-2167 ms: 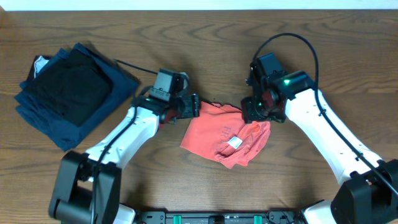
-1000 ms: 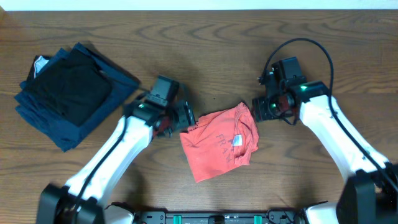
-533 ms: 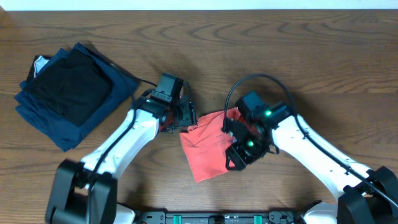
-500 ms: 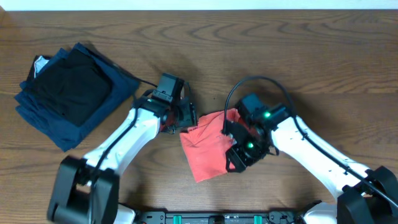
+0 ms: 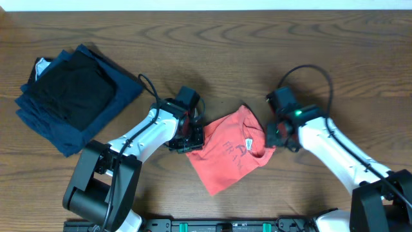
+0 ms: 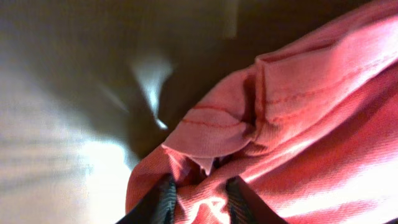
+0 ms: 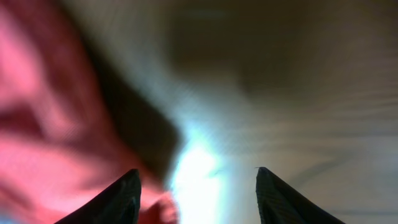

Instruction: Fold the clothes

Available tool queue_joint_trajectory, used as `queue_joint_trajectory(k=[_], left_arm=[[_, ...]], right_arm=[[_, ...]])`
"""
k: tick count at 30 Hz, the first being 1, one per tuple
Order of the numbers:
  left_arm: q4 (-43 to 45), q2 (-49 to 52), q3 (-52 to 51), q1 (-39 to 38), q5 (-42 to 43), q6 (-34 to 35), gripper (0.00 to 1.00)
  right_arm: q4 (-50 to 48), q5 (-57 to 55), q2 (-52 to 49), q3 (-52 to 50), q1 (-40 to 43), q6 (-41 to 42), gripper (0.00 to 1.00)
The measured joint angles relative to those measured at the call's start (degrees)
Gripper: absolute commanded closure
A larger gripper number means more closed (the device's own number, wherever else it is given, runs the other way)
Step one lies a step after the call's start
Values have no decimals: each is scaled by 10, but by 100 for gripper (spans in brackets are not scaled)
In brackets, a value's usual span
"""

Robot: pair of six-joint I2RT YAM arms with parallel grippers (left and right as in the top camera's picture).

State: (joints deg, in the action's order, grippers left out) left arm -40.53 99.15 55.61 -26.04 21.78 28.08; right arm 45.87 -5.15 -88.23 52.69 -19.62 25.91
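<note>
The left arm reached from the near edge of the table (image 5: 212, 45) up and rightward, elbow bent, its left tool (image 5: 190, 140) pressed low at the left edge of the coral-red T-shirt (image 5: 225, 158). The right arm came in from the near right corner, forearm angled up and leftward, with the right tool (image 5: 271, 135) at the shirt's right edge and a black cable (image 5: 309, 69) looping above the wrist.

The T-shirt lay crumpled between the two tools near the middle of the table, dark lettering and a small white label (image 5: 250, 143) showing on top. Well apart, at the far left, folded navy-blue garments (image 5: 58, 132) sat in a stack with a folded black garment (image 5: 74, 90) on top.

In the left wrist view the left tool (image 6: 200, 194) was closed to a narrow gap, a hemmed fold of the T-shirt (image 6: 298, 112) lying between its still-closing fingers (image 6: 163, 200). In the blurred right wrist view the right tool (image 7: 199, 186) stood wide apart and gripped nothing, with the T-shirt (image 7: 37, 124) to the left of its fingers (image 7: 124, 194) and bare table between them.
</note>
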Motion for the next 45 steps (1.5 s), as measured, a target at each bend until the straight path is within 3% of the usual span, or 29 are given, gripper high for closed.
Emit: queue_joint_trajectory(k=[5, 8, 9, 10, 11, 12, 18, 23, 33, 36, 39, 41, 45], left_arm=[[-62, 0, 0, 0, 4, 24, 81], [-76, 0, 0, 0, 3, 38, 75], [-73, 0, 0, 0, 3, 40, 66], [-66, -2, 0, 1, 3, 39, 43], [-52, -3, 0, 4, 3, 39, 13], [-29, -8, 0, 7, 3, 39, 2], [126, -53, 2, 42, 0, -14, 2], [193, -51, 2, 45, 9, -67, 2], [291, 66, 9, 42, 165, -107, 0], [299, 83, 17, 28, 201, -110, 20], [301, 102, 20, 3, 222, -113, 59], [303, 113, 20, -11, 224, -114, 94], [305, 124, 17, -21, 231, -118, 94]], right_arm=[[-7, -21, 0, 33, 35, -15, 39], [10, -10, 0, 47, 36, -41, 38], [21, -5, 0, 50, 36, -48, 37], [33, 0, 0, 50, 36, -54, 37], [43, 3, 0, 50, 36, -58, 36], [53, 6, 0, 50, 36, -61, 35], [67, 16, 0, 50, 36, -71, 34], [67, 22, 0, 50, 36, -71, 33], [68, 28, 0, 50, 36, -71, 33], [68, 29, 0, 50, 36, -71, 33], [69, 28, 0, 50, 36, -71, 33], [69, 28, 0, 50, 36, -71, 33], [69, 28, 0, 50, 36, -71, 33]])
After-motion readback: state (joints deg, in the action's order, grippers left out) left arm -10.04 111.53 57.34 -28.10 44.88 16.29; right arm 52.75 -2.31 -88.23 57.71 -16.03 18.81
